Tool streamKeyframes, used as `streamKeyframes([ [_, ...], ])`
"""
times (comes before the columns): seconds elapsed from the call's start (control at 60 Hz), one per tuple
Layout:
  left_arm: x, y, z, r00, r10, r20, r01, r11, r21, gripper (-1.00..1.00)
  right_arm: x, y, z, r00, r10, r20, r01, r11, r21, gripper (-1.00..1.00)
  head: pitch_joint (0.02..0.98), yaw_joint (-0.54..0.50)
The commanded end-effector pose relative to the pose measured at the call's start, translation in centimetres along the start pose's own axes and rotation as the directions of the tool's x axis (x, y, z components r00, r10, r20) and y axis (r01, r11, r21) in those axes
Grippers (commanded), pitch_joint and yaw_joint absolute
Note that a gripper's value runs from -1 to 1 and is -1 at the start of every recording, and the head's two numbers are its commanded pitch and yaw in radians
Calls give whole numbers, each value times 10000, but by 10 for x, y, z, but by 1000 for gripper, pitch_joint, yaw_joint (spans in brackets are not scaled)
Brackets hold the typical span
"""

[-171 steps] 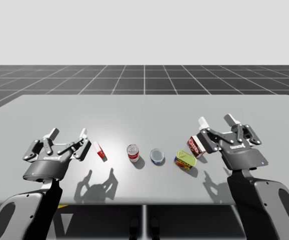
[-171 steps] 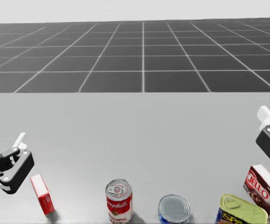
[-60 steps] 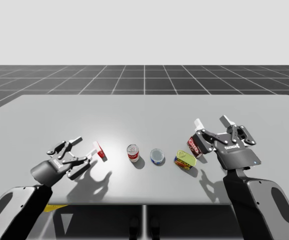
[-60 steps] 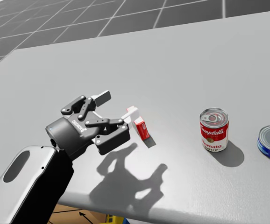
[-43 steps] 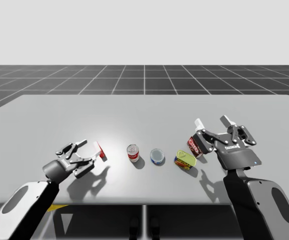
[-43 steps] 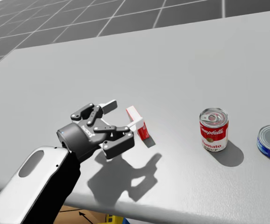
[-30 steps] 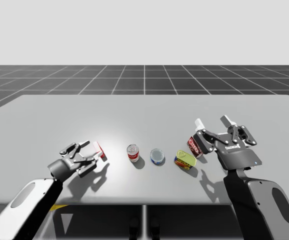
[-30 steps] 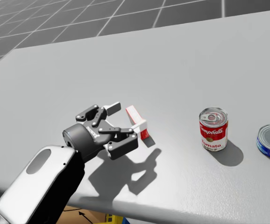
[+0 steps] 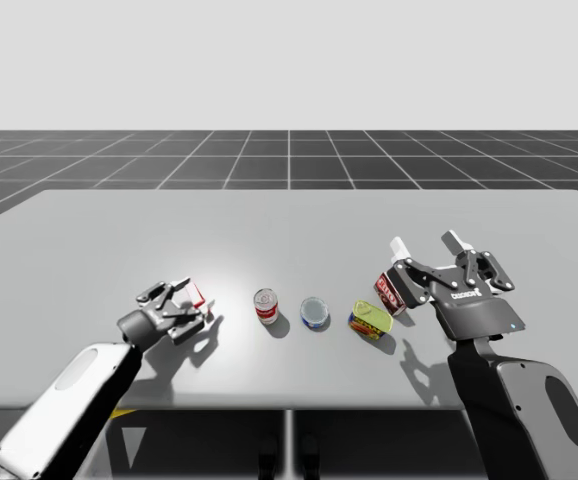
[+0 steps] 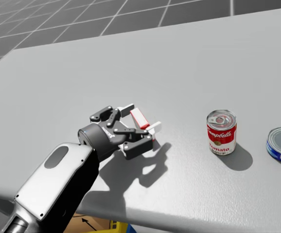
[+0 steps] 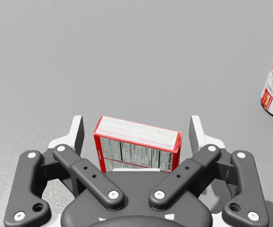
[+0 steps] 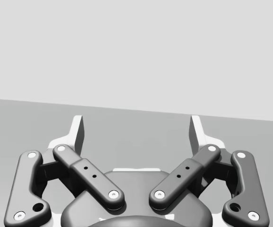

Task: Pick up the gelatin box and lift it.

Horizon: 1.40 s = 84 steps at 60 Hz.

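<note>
The gelatin box (image 9: 198,295) is a small red box standing on edge on the grey table (image 9: 289,220), left of the cans. My left gripper (image 9: 191,305) is low over the table and open, with the box (image 11: 135,151) between its fingers (image 11: 78,135) and a small gap on each side. In the head view the box (image 10: 139,118) sits inside the same gripper (image 10: 142,117). My right gripper (image 9: 428,243) is open and empty (image 12: 136,130), held above the table at the right.
A red-and-white soup can (image 9: 266,306) stands just right of the gelatin box, then a blue flat can (image 9: 314,312) and a yellow-green tin (image 9: 370,320). A dark red box (image 9: 391,293) lies just below my right gripper. The table's near edge runs close behind my left arm.
My left gripper has moved forward and right along the table, so the gelatin box now sits between its open fingers. The right arm has stayed still.
</note>
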Motion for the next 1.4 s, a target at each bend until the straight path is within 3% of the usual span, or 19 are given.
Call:
streamKeyframes([
  [0.017, -7, 2, -7, 9998, 77, -205, -78, 10000, -44, -1000, 0, 0, 0, 10000, -2, 2, 2, 10000, 2, -1000, 812, 378],
  [0.183, -13, 2, -8, 9988, 99, -485, -105, 9999, -117, -1000, 0, 0, 0, 10000, 5, 0, -5, 10000, -7, -1000, 809, 373],
  [0.233, -15, 1, -8, 9986, -106, -510, 99, 9999, -133, -942, 0, 0, 0, 10000, 20, 2, -20, 10000, -9, -1000, 806, 372],
  [0.267, -16, 0, -7, 9981, -352, -506, 347, 9993, -113, -323, 0, 0, 0, 10000, 17, -3, -17, 10000, -11, -1000, 801, 373],
  [0.283, -16, 0, -7, 9978, -353, -558, 345, 9993, -151, 890, 0, 0, 1, 10000, 26, -4, -26, 10000, -13, -1000, 796, 374],
  [0.317, -17, -1, -7, 9977, -349, -576, 339, 9993, -180, 998, 0, 0, 1, 10000, 20, -2, -20, 10000, -19, -1000, 787, 375],
  [0.75, -20, -5, -6, 9964, -601, -600, 582, 9978, -330, 1000, 1, -3, 0, 10000, -11, -1, 11, 10000, -70, -1000, 463, 398],
  [0.967, 6, -11, 3, 9983, -547, 179, 547, 9985, 10, 1000, 1, -4, 0, 10000, -64, -28, 64, 9999, -110, -1000, 434, 409],
  [1.05, 22, -13, 8, 9961, -756, 444, 754, 9971, 69, 1000, 1, -5, 0, 10000, -89, -24, 89, 9999, -116, -1000, 432, 415],
  [1.1, 37, -15, 12, 9927, -1048, 601, 1043, 9945, 114, 1000, 1, -5, 0, 9999, -164, -50, 164, 9998, -94, -1000, 431, 420],
  [1.133, 44, -16, 14, 9908, -1169, 683, 1165, 9931, 107, 1000, 1, -5, 0, 10000, 38, -37, -38, 10000, -80, -1000, 429, 421],
  [1.167, 59, -18, 17, 9863, -1426, 834, 1417, 9898, 162, 1000, 0, -5, 0, 9998, -212, -47, 212, 9998, -32, -1000, 426, 424],
  [1.25, 82, -20, 23, 9772, -1810, 1113, 1793, 9835, 250, 1000, -1, -6, -1, 9994, -318, -138, 319, 9995, 62, -1000, 420, 429],
  [1.3, 102, -22, 27, 9680, -2141, 1306, 2112, 9768, 358, 1000, -2, -7, -1, 9981, -601, -135, 602, 9981, 84, -1000, 417, 432],
  [1.367, 126, -24, 33, 9560, -2448, 1617, 2392, 9695, 533, 1000, -3, -7, -1, 9985, -538, 41, 538, 9985, 72, -1000, 412, 434],
  [1.4, 138, -25, 36, 9483, -2648, 1750, 2572, 9642, 650, 1000, -5, -7, -1, 9994, -299, 199, 298, 9995, 60, -1000, 411, 434],
])
